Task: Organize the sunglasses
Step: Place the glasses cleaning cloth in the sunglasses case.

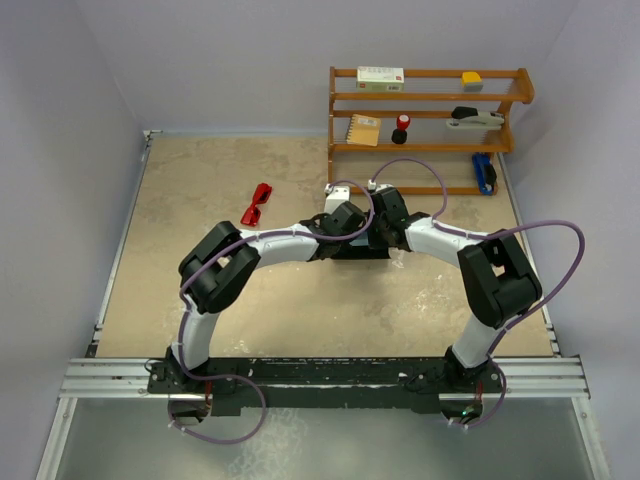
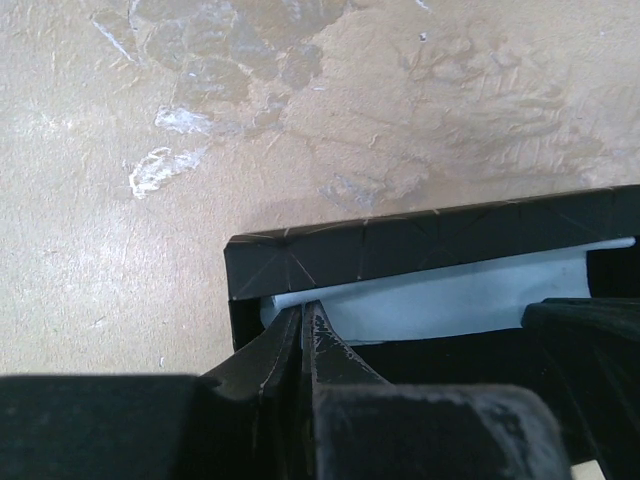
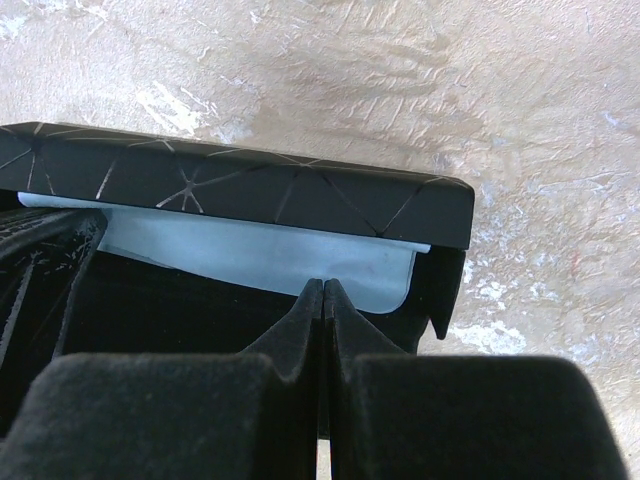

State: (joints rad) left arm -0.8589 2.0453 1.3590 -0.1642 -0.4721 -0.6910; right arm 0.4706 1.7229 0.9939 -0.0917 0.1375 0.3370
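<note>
Sunglasses (image 1: 257, 204) flat on table (image 1: 200, 290), left of case (image 2: 420, 245), well apart from it. Long axis diagonal: far end right, near end left. Fingers pressed together on left gripper (image 2: 303, 312) and right gripper (image 3: 323, 285), tips at open case, cloth (image 2: 450, 295) inside.

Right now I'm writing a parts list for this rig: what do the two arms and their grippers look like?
Left arm and right arm: white tubular links, bulky black joint housings, a lilac cable looping alongside each. Left gripper and right gripper: matte black fingers tapering to points.
</note>
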